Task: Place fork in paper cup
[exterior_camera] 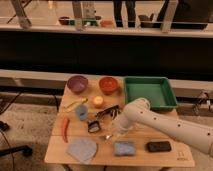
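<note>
Pale pincer (116,133) over tan table (150,159); green tray (150,93), purple bowl (77,83), orange bowl (109,85).

- The place looked like a robot test lab rather than a home: a small wooden table (59,152) stood alone on a bare floor.
- Mixed props lay on it: a purple bowl (77,83) at 11 o'clock, an orange bowl (109,85) at 12 and a green tray (150,79) at 2.
- A white robot arm (165,125) reached in from 4 o'clock, with its gripper (114,131) low over the table's middle.
- Beyond, at 12 o'clock, metal posts (79,14) and a standing person's legs (124,11) showed.
</note>
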You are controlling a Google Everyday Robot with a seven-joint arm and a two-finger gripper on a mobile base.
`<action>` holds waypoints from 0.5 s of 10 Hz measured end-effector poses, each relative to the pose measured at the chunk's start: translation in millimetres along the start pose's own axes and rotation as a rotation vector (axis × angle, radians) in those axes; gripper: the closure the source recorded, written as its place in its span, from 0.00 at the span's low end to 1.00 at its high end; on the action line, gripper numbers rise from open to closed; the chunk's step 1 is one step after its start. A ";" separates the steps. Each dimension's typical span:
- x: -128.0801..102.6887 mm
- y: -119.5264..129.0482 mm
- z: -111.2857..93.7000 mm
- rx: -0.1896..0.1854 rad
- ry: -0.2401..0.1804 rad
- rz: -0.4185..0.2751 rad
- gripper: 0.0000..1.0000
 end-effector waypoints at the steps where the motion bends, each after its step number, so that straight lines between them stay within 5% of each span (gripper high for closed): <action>1: 1.7 -0.8 2.3 0.001 0.000 -0.002 0.46; 5: 11.7 0.1 3.2 0.008 0.001 0.010 0.48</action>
